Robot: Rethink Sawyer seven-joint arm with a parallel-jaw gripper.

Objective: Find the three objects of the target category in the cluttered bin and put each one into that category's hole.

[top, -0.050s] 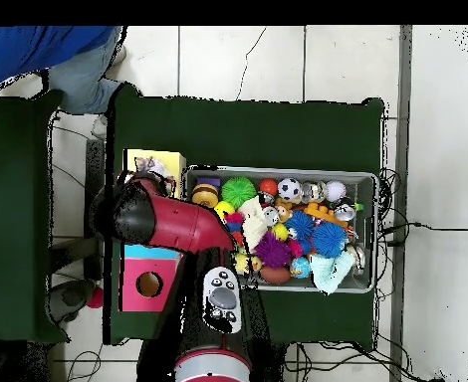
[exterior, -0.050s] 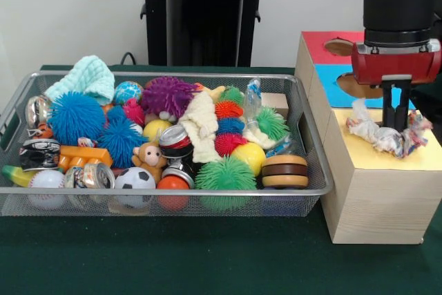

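Observation:
A crumpled paper wad (exterior, -0.050s: 384,133) lies on the yellow top (exterior, -0.050s: 373,158) of the wooden box, at the box's near end. My gripper (exterior, -0.050s: 395,121) hangs at a slight tilt onto the wad's middle, its tips sunk among the folds. The paper spreads out on both sides of it and rests on the box. In the overhead view the red arm (top, -0.050s: 173,221) covers the gripper and part of the wad, and only part of the yellow section (top, -0.050s: 154,161) shows. The wire bin (exterior, -0.050s: 314,170) of mixed toys, cans and cloths stands left of the box.
Behind the yellow section come a blue one (exterior, -0.050s: 333,89) and a red one (exterior, -0.050s: 319,41), each with a hole. The bin holds spiky balls, a toy burger (exterior, -0.050s: 284,170), a soccer ball (exterior, -0.050s: 135,179) and cans. A person in blue (top, -0.050s: 39,52) stands at the overhead view's top left.

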